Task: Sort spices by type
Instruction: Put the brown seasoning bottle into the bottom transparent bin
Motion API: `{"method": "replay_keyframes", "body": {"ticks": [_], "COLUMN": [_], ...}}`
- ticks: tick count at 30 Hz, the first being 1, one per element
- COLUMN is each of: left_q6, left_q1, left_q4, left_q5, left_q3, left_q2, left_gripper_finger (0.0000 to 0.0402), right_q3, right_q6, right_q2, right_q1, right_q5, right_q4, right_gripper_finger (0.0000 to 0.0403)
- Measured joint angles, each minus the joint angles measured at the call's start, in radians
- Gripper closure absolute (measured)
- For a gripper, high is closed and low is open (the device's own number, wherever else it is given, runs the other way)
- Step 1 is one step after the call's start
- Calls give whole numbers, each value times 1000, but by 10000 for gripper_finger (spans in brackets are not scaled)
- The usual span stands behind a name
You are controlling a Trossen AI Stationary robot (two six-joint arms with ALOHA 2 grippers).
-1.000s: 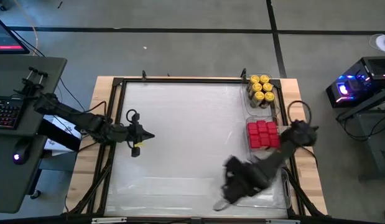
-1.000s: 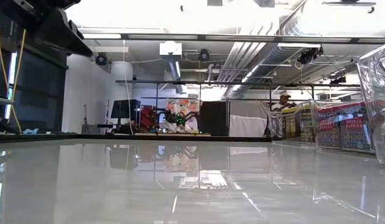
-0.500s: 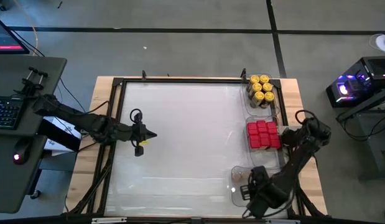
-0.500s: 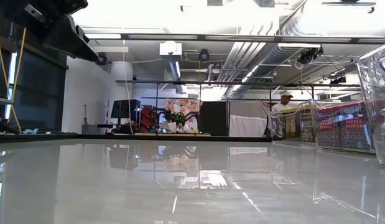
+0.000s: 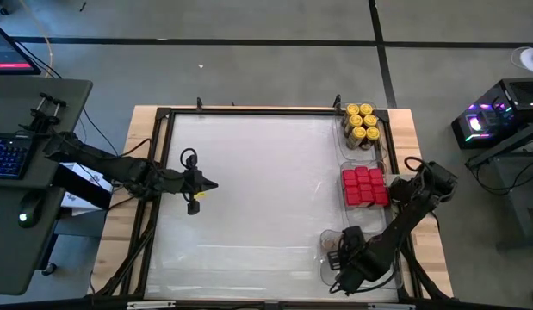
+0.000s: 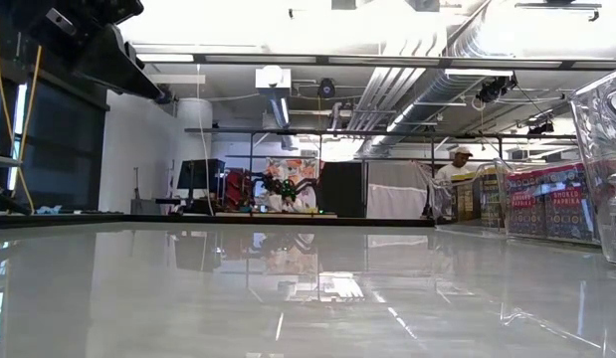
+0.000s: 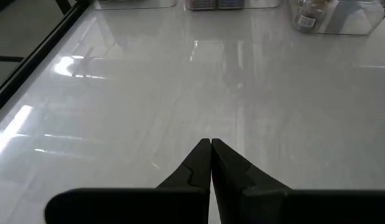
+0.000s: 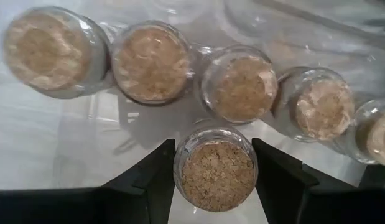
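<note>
My right gripper (image 8: pixel 214 152) hangs over the clear tray (image 5: pixel 325 238) at the table's near right, part open around a small round spice jar with a cork top (image 8: pixel 217 173). Beyond it, several jars of the same kind (image 8: pixel 152 62) stand in a row in that tray. Jars with yellow lids (image 5: pixel 362 122) fill the far right tray. Red tins (image 5: pixel 363 186) fill the middle one. In the high view the arm hides the right gripper's fingers. My left gripper (image 5: pixel 211 185) hovers shut over the table's left side, with nothing in it (image 7: pixel 211 147). My right gripper has the cork-topped jar between its two open fingers, one on each side of the glass wall (image 8: pixel 178 163) just under the cork. The fingers come from above, pointing down. The jar stands upright between them; I cannot tell whether its base rests on the tray floor.
The three clear trays line the table's right edge. The wide glossy middle of the table (image 5: pixel 257 189) is bare. A black frame (image 5: pixel 249 111) runs around the table. In the low view a clear tray wall (image 6: pixel 601 149) stands at the right, and a person (image 6: pixel 457 164) stands far off in the room.
My right gripper has gone toward the table's right edge and down over the near right tray, its wrist rolling as it went. The jar now stands between its fingers. My left arm has kept almost still.
</note>
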State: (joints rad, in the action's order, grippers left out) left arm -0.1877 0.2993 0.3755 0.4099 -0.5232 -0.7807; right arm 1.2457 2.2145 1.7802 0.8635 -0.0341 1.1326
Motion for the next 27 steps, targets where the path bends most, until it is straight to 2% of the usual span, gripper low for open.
{"method": "replay_keyframes", "body": {"ticks": [8,19,27], "left_q6": [40,57,62], "left_q1": [0,-48,-78], "left_q4": [1,1,1], "left_q5": [0,-9,-15], "left_q3": [0,0,0], "left_q2": [0,0,0], "left_gripper_finger": [401,402,402], "right_q3": [0,1,84], "right_q6": [-25,-26,-102], "right_q2": [0,0,-41], "right_q1": [0,0,12], "right_q5": [-17,12,16], "right_q4": [-19,-9,43], "right_gripper_finger": [205,150,147]}}
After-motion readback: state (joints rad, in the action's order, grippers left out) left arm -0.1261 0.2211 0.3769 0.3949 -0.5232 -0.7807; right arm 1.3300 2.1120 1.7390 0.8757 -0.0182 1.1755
